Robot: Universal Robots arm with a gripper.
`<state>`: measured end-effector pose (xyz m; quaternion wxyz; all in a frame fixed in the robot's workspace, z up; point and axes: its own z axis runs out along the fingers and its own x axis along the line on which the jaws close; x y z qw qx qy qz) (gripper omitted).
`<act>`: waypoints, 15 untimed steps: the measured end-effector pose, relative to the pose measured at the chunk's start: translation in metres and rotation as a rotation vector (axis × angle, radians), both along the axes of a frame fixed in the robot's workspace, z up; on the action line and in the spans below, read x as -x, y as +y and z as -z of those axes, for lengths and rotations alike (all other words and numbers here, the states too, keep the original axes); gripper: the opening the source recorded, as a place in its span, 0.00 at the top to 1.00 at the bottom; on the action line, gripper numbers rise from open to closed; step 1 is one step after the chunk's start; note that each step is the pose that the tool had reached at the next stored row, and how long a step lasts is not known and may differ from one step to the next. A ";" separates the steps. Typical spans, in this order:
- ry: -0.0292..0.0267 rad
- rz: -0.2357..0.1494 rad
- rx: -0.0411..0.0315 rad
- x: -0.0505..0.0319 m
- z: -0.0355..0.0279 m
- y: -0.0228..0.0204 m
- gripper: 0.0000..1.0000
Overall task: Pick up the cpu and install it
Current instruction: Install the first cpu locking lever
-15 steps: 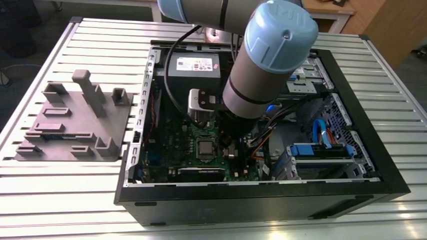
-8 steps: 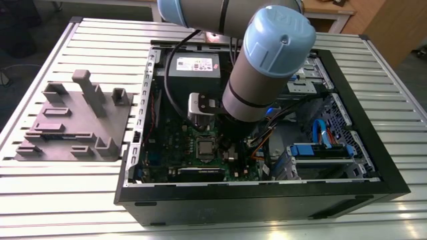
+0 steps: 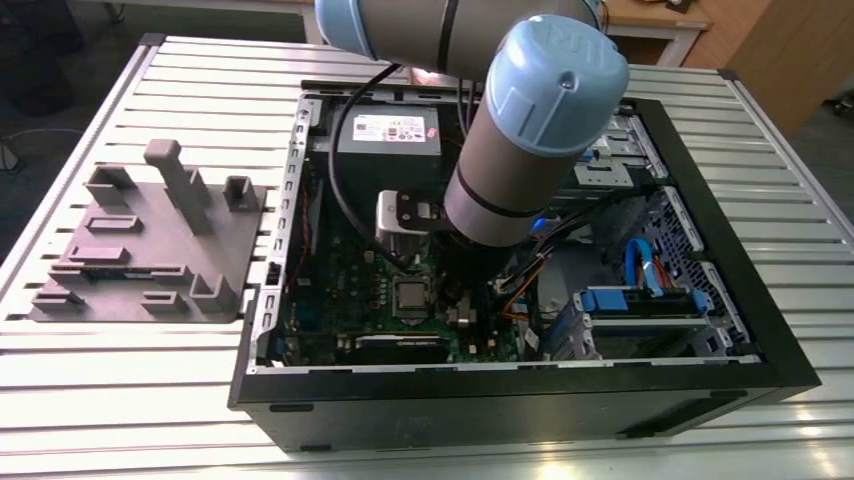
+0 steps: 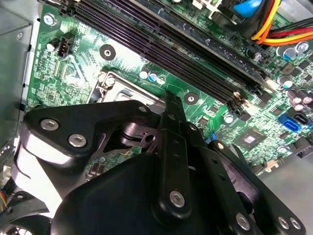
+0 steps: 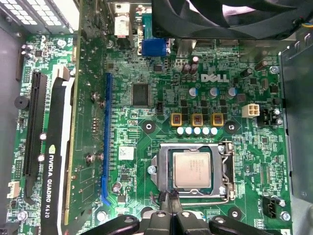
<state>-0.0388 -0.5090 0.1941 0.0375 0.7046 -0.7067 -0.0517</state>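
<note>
Inside the open computer case [image 3: 747,330], I see the cpu [image 5: 192,169] lying flat in its socket frame [image 5: 226,171] on the green motherboard [image 5: 146,142]. My gripper [image 5: 171,199] hangs just beside the socket's edge, its black fingertips [image 5: 174,201] pressed together and holding nothing. A grey fixture tray [image 3: 140,250] rests on the slatted table [image 3: 120,390] beside the case.

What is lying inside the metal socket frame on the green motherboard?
The cpu lies flat inside the socket frame, silver top showing. Its underside and the contacts beneath are covered.
</note>
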 end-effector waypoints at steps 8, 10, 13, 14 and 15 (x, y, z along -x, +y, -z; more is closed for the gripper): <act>-0.0054 -0.027 -0.0124 0.0014 0.0014 0.0000 0.90; -0.0054 -0.030 -0.0124 0.0016 0.0020 -0.0004 0.90; -0.0053 -0.033 -0.0122 0.0017 0.0027 -0.0005 0.90; -0.0053 -0.033 -0.0120 0.0017 0.0030 -0.0005 0.90; -0.0053 -0.034 -0.0119 0.0016 0.0032 -0.0006 0.90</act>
